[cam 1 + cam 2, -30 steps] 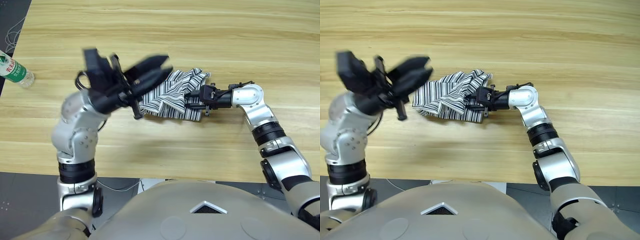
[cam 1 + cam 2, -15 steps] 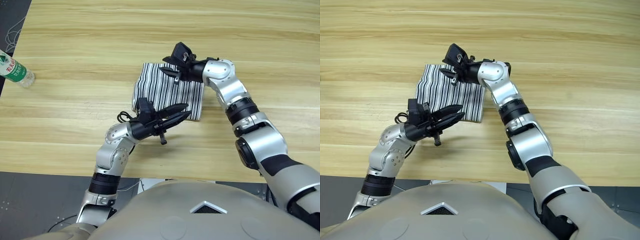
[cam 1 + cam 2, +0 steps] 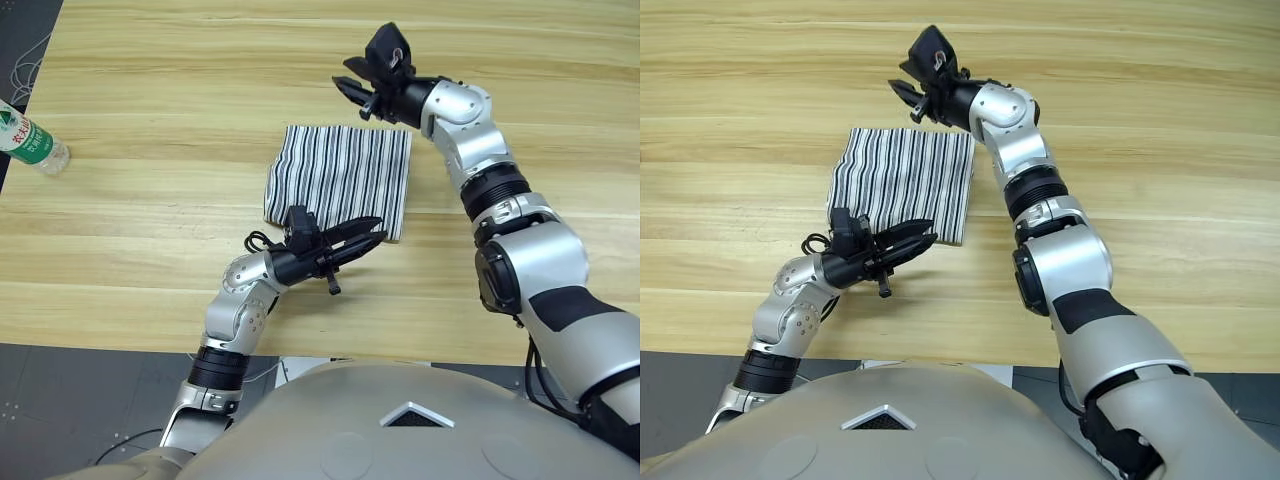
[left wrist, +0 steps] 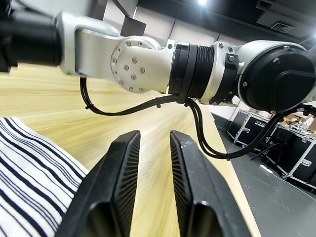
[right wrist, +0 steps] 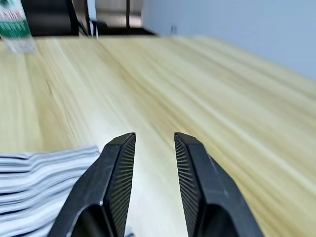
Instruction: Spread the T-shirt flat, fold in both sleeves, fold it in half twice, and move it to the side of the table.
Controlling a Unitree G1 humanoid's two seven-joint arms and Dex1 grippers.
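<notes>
T-shirt (image 3: 338, 182): striped, folded into a rectangle; lay flat mid-tabletop (image 3: 150, 80).
Left end effector (image 3: 378, 231): fingers slightly apart, empty; sat at the T-shirt's near edge.
Right end effector (image 3: 352, 97): fingers apart, empty; was beyond the T-shirt's far edge.
Plastic bottle (image 3: 30, 140): lay at the tabletop's left edge.

The right gripper (image 3: 352, 95) is lifting away beyond the far edge of the shirt (image 3: 340, 180), which is now lying flat (it was bunched a second ago). The left gripper (image 3: 372, 232) is settling low by the near edge.
</notes>
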